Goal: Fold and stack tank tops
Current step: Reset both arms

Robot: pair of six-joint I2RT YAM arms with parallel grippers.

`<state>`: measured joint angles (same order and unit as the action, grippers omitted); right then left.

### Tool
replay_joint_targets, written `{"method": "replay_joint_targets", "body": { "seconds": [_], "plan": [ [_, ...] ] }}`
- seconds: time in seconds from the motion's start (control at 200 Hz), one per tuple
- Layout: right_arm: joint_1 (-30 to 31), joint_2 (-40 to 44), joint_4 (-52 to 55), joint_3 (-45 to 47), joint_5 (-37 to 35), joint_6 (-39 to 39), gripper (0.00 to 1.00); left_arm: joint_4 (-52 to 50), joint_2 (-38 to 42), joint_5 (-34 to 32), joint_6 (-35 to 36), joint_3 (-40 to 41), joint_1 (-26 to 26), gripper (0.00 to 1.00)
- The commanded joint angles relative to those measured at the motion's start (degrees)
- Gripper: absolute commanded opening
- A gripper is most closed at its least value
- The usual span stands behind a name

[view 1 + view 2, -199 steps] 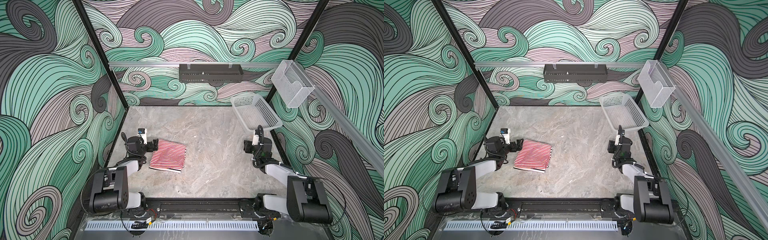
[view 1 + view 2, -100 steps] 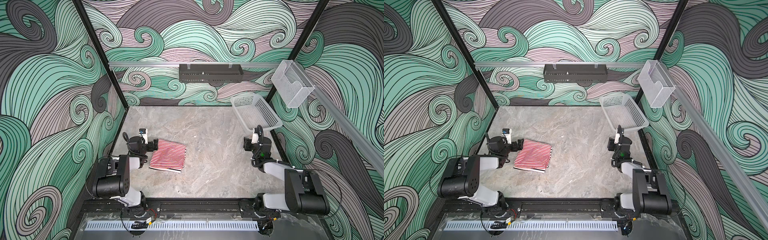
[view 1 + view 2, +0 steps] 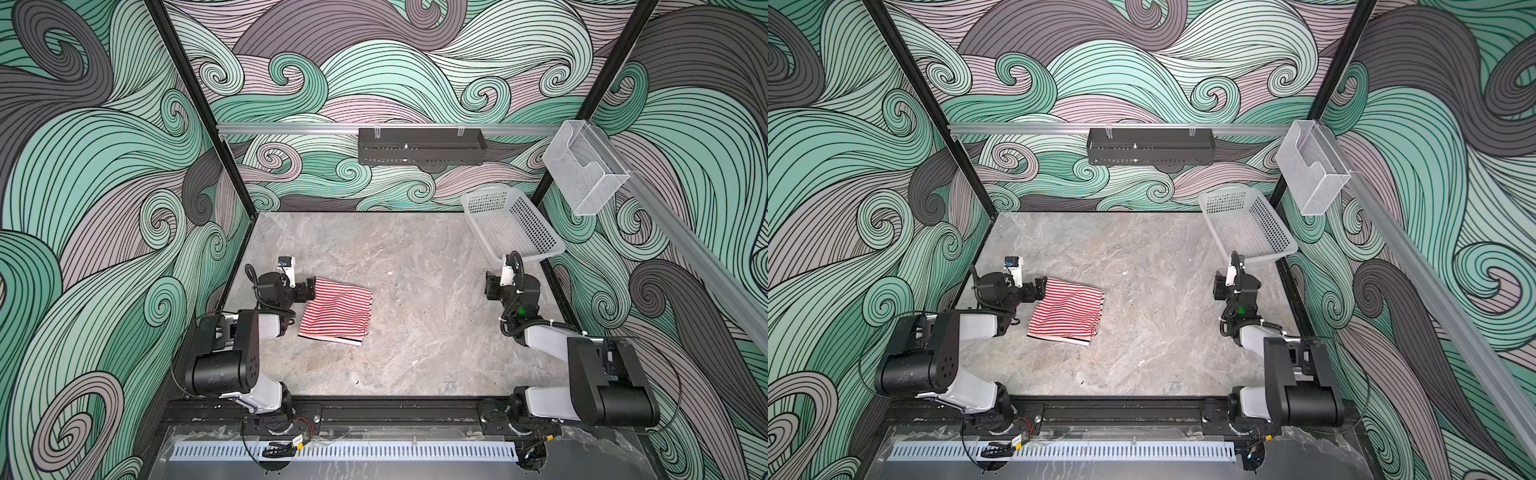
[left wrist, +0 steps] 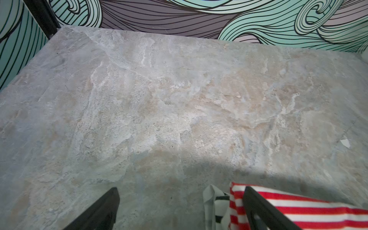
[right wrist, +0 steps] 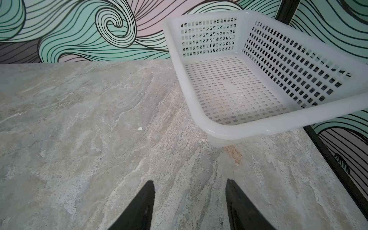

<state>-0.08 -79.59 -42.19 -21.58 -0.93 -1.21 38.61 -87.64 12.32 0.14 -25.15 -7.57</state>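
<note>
The red-and-white tank top (image 3: 336,311) (image 3: 1067,309) lies folded on the left half of the table. A black-and-white tank top lies under it; only its edge (image 3: 347,340) (image 3: 1076,340) and a corner (image 4: 214,205) stick out. My left gripper (image 3: 309,288) (image 3: 1040,286) (image 4: 181,191) is open at the stack's far left corner. One of its fingers (image 4: 256,207) stands in front of the red stripes (image 4: 302,209); between the jaws are the black-and-white corner and bare table. My right gripper (image 3: 490,284) (image 3: 1219,286) (image 4: 189,181) is open over bare table on the right, holding nothing.
A white perforated basket (image 3: 528,254) (image 3: 1262,257) (image 5: 249,127) stands empty at the back right, just beyond the right gripper. A black tray (image 3: 419,147) and a clear holder (image 3: 582,174) hang on the walls. Patterned walls close in three sides of the table.
Both arms have shifted their elbows slightly while the grippers stay nearly in place. The stacked tops have not moved.
</note>
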Motion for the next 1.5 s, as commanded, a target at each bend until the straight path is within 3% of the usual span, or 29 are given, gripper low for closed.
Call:
{"method": "replay_joint_targets", "body": {
  "seconds": [0.0, 0.05, 0.13, 0.18, 0.24, 0.3, 0.33, 0.35, 0.37, 0.44, 1.496],
  "plan": [
    [0.1, -2.0, -11.3, 4.2, 1.5, -0.2, 0.58, 0.9, 0.3, -3.4, -1.6, -1.3, 0.4, 0.99],
    [0.1, -2.3, -11.7, 4.4, 1.3, -0.4, 0.59, 0.8, 0.3, -2.9, -1.4, -1.2, 0.4, 0.99],
    [0.1, -6.5, -12.3, 3.0, 3.3, -0.9, 0.59, 1.5, 0.4, 4.0, 2.0, -0.7, 0.4, 0.99],
    [0.1, -10.1, -13.9, 1.0, 4.1, -1.1, 0.6, 1.5, 0.4, 4.0, 1.9, -0.8, 0.4, 0.99],
    [0.1, -7.6, -2.4, -2.7, 2.8, -0.9, 0.61, 1.3, 0.3, 2.9, 1.3, -1.0, 0.3, 0.99],
    [0.1, -9.8, -9.8, -1.0, 2.4, -0.4, 0.62, 1.2, 0.4, 2.7, 1.2, -1.0, 0.3, 0.99],
    [0.1, -9.3, -8.1, -1.3, 2.4, -0.4, 0.67, 1.2, 0.4, 2.7, 1.2, -1.0, 0.3, 0.99],
    [0.1, -8.5, -5.6, -1.8, 2.4, -0.4, 0.94, 1.3, 0.4, 2.7, 1.2, -0.9, 0.4, 0.99],
    [0.1, -8.0, -3.9, -2.3, 2.4, -0.5, 0.99, 1.2, 0.4, 2.7, 1.2, -0.9, 0.4, 0.99],
    [0.1, -9.1, -7.7, -1.5, 2.3, -0.4, 0.99, 1.2, 0.4, 2.7, 1.2, -1.0, 0.4, 0.99],
    [0.4, -8.3, -5.8, -1.7, 1.6, -0.7, 0.99, 1.1, 0.3, 2.8, 1.3, -1.0, 0.4, 0.99]
  ]
}}
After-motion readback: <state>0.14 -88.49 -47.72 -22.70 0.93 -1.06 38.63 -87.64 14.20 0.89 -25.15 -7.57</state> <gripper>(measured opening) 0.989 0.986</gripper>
